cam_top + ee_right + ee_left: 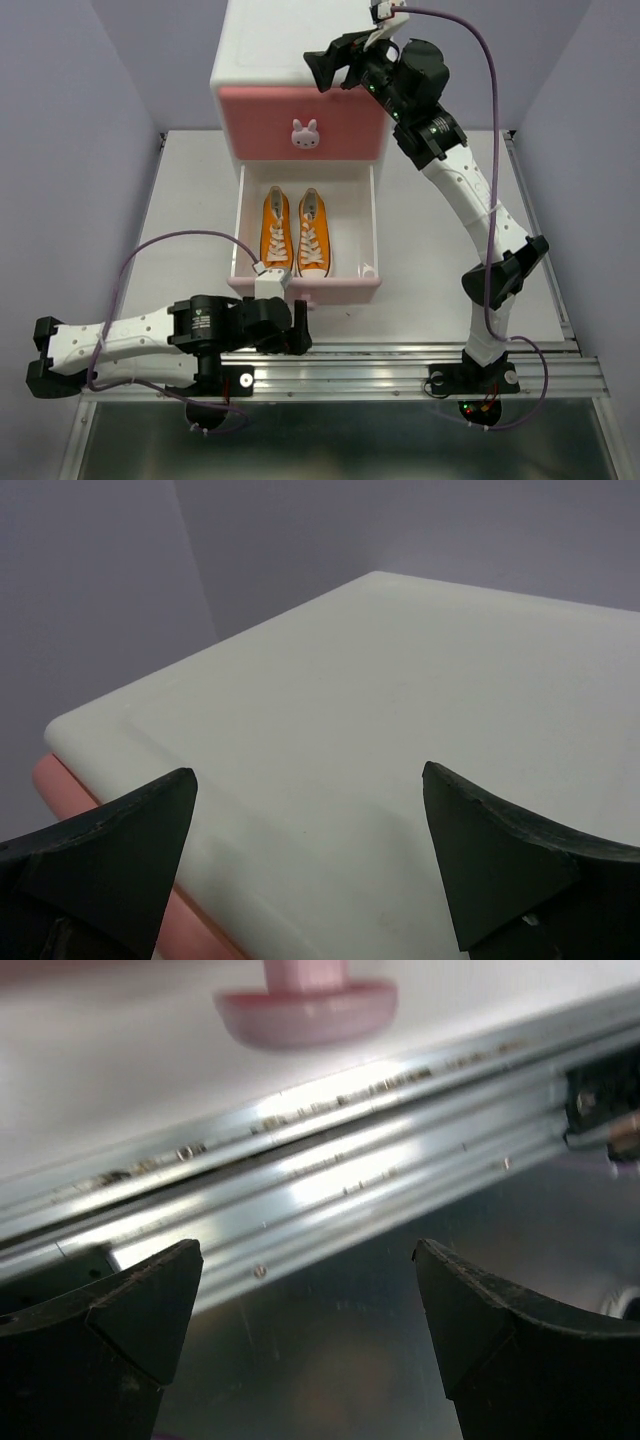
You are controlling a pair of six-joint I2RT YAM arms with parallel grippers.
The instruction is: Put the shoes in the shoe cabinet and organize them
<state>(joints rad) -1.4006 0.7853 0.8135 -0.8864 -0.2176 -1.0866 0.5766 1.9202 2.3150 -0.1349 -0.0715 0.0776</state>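
The left tool (306, 1260) gapes apart, empty, above a silvery metal rail (300, 1180). Just beyond it, the pulled-out pink lower drawer (330, 285) holds 2 orange canvas sneakers (312, 235) side by side. The right tool (308, 780), likewise spread and empty, hangs over the white plastic shoe cabinet (400, 710). Nearly done, I judge: 2 white sneakers are nowhere visible.
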